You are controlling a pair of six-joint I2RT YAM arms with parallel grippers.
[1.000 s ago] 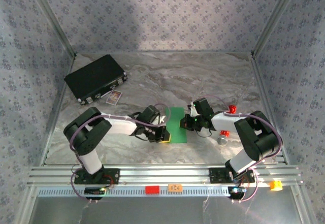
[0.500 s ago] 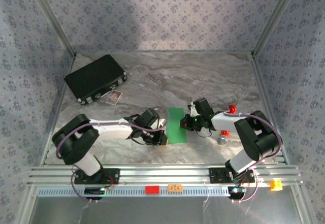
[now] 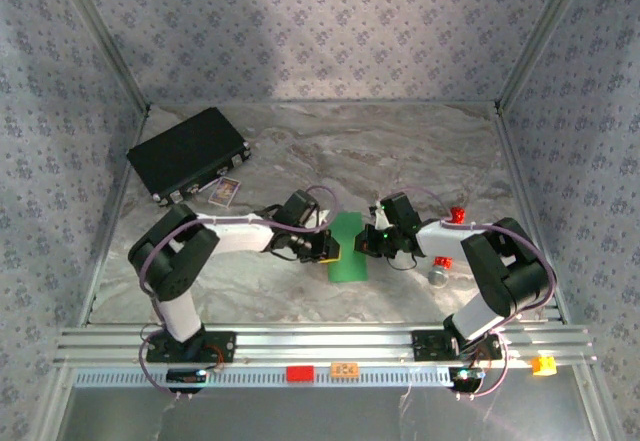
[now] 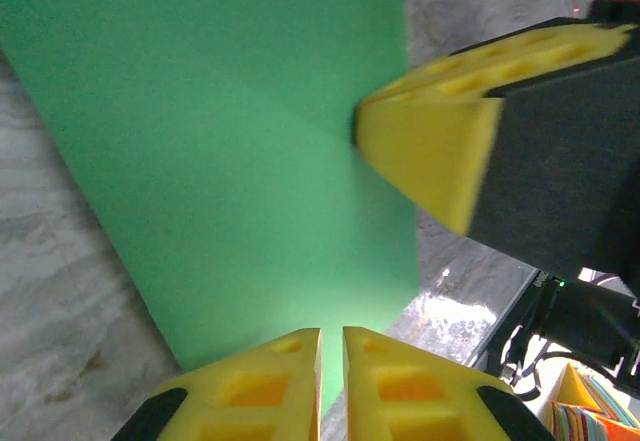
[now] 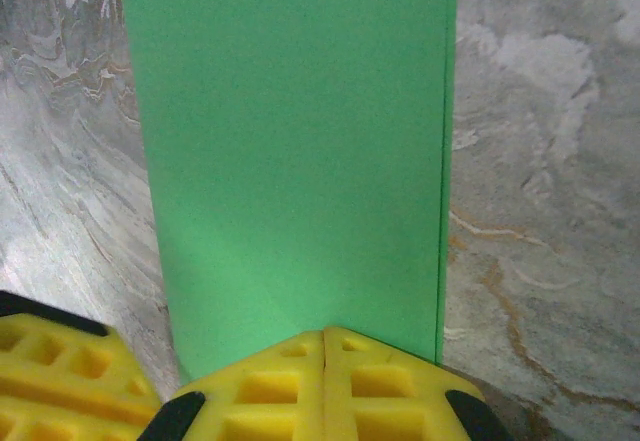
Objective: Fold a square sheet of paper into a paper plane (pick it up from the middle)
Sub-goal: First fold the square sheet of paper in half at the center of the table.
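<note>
Moving up the frame since half a second ago, the left gripper (image 3: 325, 248) now sits at the left long edge of the square sheet of paper (image 3: 347, 258), while the right gripper (image 3: 368, 244) has stayed at the opposite edge.

A printed card (image 3: 225, 191) beside the black case (image 3: 188, 153) and two small tags (image 3: 298, 372) on the front rail carry marks too small to read.

The sheet lies at the centre of the marble table (image 3: 400, 151) as a narrow folded oblong, its long axis running up and down the top view and both ends cut square. In the right wrist view its right edge shows a doubled line (image 5: 441, 161).

Open marble lies above the sheet and to the lower left. At right, two red cylinders (image 3: 458, 214) and a grey knob (image 3: 437, 276) stand near.

The left fingers (image 4: 270, 381) are nearly pressed together, with green showing in the thin slit. Whether they pinch the sheet (image 4: 220, 141) cannot be told. The right fingers (image 5: 270, 381) are pressed together, tips at the sheet's (image 5: 290, 141) near edge.
</note>
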